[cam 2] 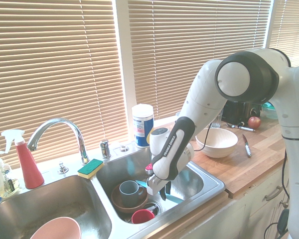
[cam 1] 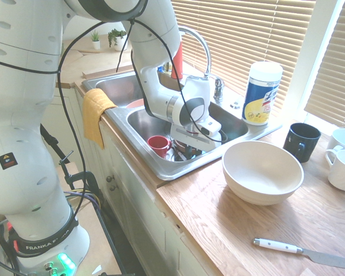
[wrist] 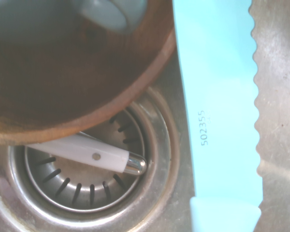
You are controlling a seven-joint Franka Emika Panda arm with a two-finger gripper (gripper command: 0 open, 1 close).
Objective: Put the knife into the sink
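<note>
Kitchen scene beneath closed slatted blinds [cam 2: 60, 64], read left to right in the second exterior view. A red spray bottle [cam 2: 26, 162] stands at the far left on the rim of the sink [cam 2: 209, 185], a stainless steel double basin; a pink bowl [cam 2: 57, 230] lies in the left basin. A curved chrome faucet [cam 2: 57, 130] rises behind the divider, with a green-and-yellow sponge [cam 2: 90, 168] beside it. The right basin holds a brown bowl [cam 2: 127, 200] carrying a grey cup [cam 2: 129, 191], and a red cup [cam 2: 142, 216]. The hand [cam 2: 162, 190] points down into this basin, its fingers closed on the knife [wrist: 217, 111], whose turquoise serrated blade lies low over the basin floor beside the drain strainer [wrist: 87, 193]; whether it touches the steel is unclear. Right of the sink, the wooden worktop [cam 2: 239, 172] bears a white bowl [cam 2: 217, 142] and a white-handled knife [cam 2: 247, 146].
</note>
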